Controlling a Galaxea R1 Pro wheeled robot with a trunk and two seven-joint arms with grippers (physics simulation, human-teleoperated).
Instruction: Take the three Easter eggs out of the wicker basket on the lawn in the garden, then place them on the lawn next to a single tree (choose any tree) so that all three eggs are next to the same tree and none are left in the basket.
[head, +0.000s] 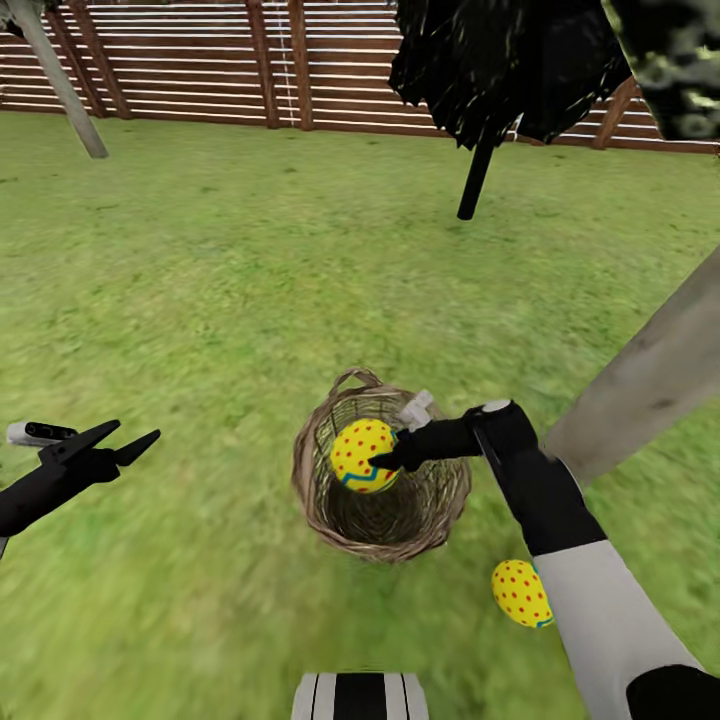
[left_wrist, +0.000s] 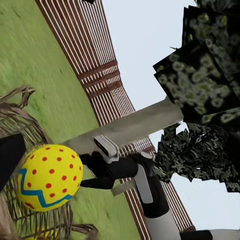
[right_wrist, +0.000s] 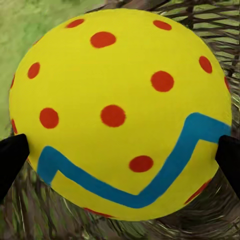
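The right gripper (head: 385, 462), clamped on an Easter egg (head: 362, 453) over the wicker basket (head: 340, 510), must next carry it toward the tree trunk (head: 640, 385) at three o'clock; the left gripper (head: 135, 445) hangs open.

Head looks down; wrists near; all share egg (head: 362, 454).

The wicker basket (head: 382, 470) sits on the lawn (head: 200, 280). One egg (head: 363, 455) is over the basket, between the right gripper's (head: 385, 462) fingers. Another egg (head: 521, 592) lies on the grass right of the basket, near the tree trunk (head: 640, 385). The fence (head: 200, 60) stands far behind.
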